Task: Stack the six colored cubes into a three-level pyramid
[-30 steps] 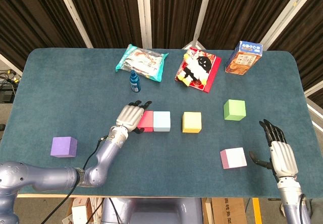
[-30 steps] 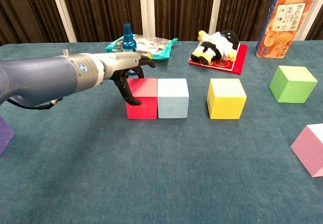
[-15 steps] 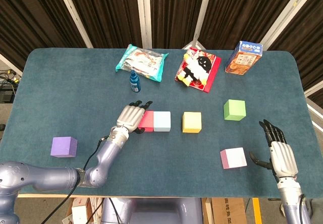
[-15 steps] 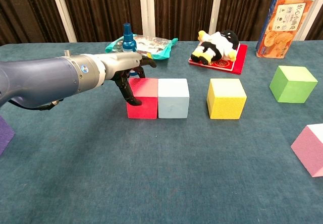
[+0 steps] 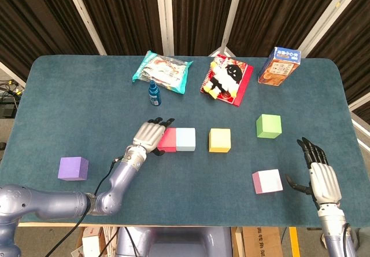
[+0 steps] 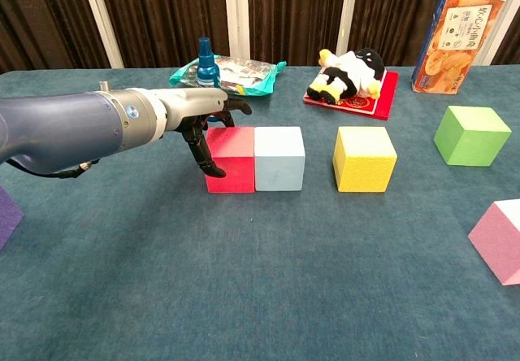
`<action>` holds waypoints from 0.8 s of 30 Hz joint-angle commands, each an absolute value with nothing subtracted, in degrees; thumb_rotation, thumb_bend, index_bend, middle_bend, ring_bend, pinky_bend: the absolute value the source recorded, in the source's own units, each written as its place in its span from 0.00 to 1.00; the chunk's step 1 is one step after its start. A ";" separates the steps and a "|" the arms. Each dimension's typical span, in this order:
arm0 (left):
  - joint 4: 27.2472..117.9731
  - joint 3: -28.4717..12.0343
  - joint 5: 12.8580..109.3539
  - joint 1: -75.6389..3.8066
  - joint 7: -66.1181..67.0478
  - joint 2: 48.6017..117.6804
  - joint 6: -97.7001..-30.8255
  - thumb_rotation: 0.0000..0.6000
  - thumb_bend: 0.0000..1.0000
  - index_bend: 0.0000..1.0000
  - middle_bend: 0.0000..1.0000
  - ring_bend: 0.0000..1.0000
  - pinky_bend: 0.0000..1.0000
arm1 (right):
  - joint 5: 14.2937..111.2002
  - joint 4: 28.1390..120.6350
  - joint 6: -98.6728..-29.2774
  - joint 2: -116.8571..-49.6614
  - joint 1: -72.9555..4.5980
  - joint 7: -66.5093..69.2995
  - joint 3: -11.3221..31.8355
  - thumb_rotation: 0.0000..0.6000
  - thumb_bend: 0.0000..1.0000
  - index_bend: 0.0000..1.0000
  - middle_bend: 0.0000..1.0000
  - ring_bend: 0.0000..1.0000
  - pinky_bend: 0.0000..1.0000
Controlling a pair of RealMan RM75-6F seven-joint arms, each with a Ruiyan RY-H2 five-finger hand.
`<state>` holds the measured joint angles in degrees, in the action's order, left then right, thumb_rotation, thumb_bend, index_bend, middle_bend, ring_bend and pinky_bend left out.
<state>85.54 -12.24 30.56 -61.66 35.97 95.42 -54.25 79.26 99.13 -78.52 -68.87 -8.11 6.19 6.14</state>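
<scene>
1. My left hand [image 5: 149, 135] rests against the left side of the red cube [image 5: 168, 139], fingers spread and touching it, grasping nothing.
2. The red cube sits on the desk [image 5: 69, 106] with its right face touching the light blue cube [image 5: 185, 139].
3. The yellow cube [image 5: 219, 140] stands just right of that pair, with a gap between.
4. The green cube [image 5: 269, 125] sits further right and a little toward the back; the pink cube [image 5: 267, 181] lies near the front edge; the purple cube [image 5: 73, 168] is well apart at the front left.
5. My right hand [image 5: 319, 173] hovers just right of the pink cube, fingers spread, holding nothing.
6. Along the back I see a snack bag [image 5: 162, 70], a small blue bottle [image 5: 154, 92] standing upright, a plush toy [image 5: 224, 79] lying on a red card, and a carton [image 5: 278, 66]; I cannot tell what the bag or carton contain.
</scene>
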 commanded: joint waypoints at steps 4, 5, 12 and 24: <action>85.91 -12.00 29.99 -61.73 36.38 94.95 -54.16 1.00 0.26 0.01 0.18 0.10 0.18 | 79.28 99.16 -78.54 -68.88 -8.08 6.14 6.12 1.00 0.33 0.00 0.00 0.00 0.00; 85.96 -11.99 29.96 -61.73 36.40 94.87 -54.17 1.00 0.26 0.01 0.18 0.10 0.18 | 79.28 99.15 -78.54 -68.88 -8.08 6.14 6.12 1.00 0.33 0.00 0.00 0.00 0.00; 86.68 -11.95 29.86 -61.37 36.14 93.38 -54.29 1.00 0.26 0.00 0.15 0.09 0.17 | 79.16 99.18 -78.42 -68.83 -8.06 6.26 6.11 1.00 0.33 0.00 0.00 0.00 0.00; 88.27 -11.90 30.67 -60.76 34.92 91.73 -54.29 1.00 0.26 0.00 0.13 0.08 0.17 | 79.25 99.41 -78.34 -68.92 -8.08 5.77 5.96 1.00 0.33 0.00 0.00 0.00 0.00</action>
<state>88.23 -11.92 30.64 -60.75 34.94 91.70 -54.30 79.25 99.41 -78.33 -68.92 -8.09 5.78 5.96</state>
